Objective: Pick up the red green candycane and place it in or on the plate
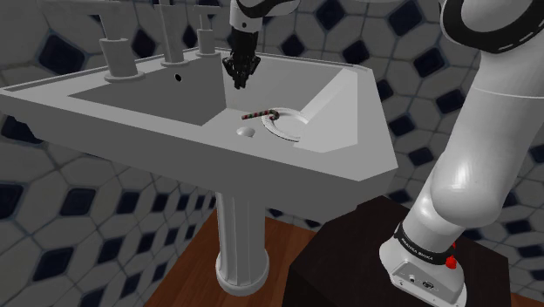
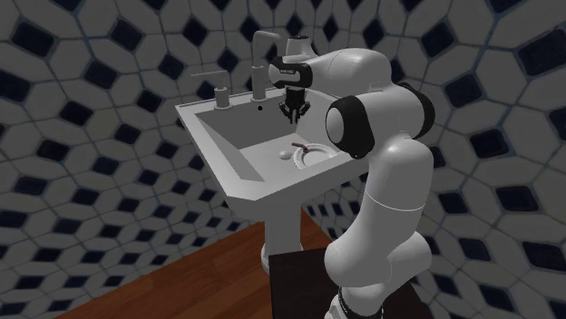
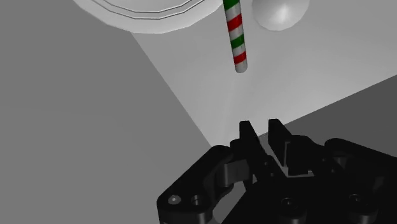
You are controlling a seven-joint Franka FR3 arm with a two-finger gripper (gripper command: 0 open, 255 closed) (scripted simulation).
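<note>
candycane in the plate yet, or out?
Mostly out: the candycane lies flat on the sink floor, only its hooked end at the plate rim. Gripper hovers above, apart from it.

- No text, label, brand or number can be read.
- Small pale lettering is seen on the black band (image 1: 422,248) low on the arm (image 1: 453,174), but it is illegible.

Shoulder view close, down over sink (image 1: 261,157), second exterior view farther, behind arm (image 2: 381,181), wrist view nearest, all sharing sink

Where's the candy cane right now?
In the shoulder view the candycane lies inside the sink, hooked end at the rim of the plate, just beneath the gripper.
</note>
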